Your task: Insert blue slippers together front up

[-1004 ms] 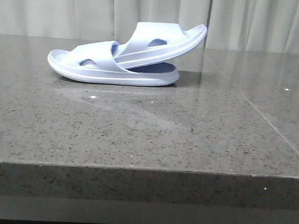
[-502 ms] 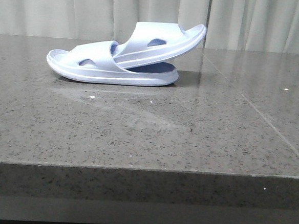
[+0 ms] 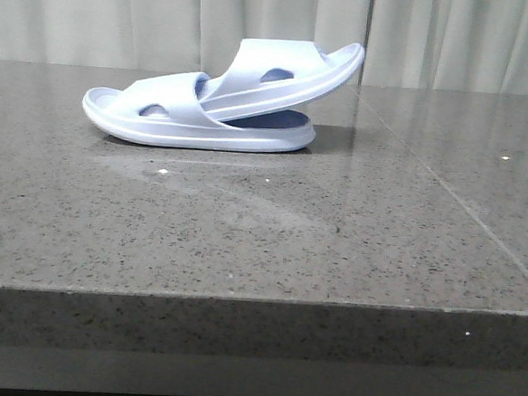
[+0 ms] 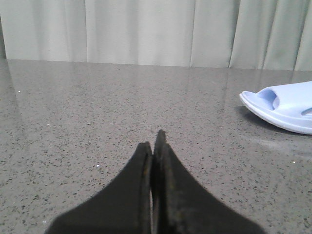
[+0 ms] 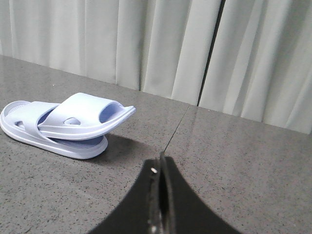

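A grey speckled stone table (image 3: 243, 242) runs back to pale curtains (image 3: 168, 19), and the blue slippers (image 3: 218, 100) sit nested on it near the curtains — one flat on its sole, the other pushed under its strap and tilted up, its raised end to the right. Both grippers stay well apart from the pair, holding nothing — the left gripper (image 4: 155, 146) and the right gripper (image 5: 161, 168) each with jaws pressed together.
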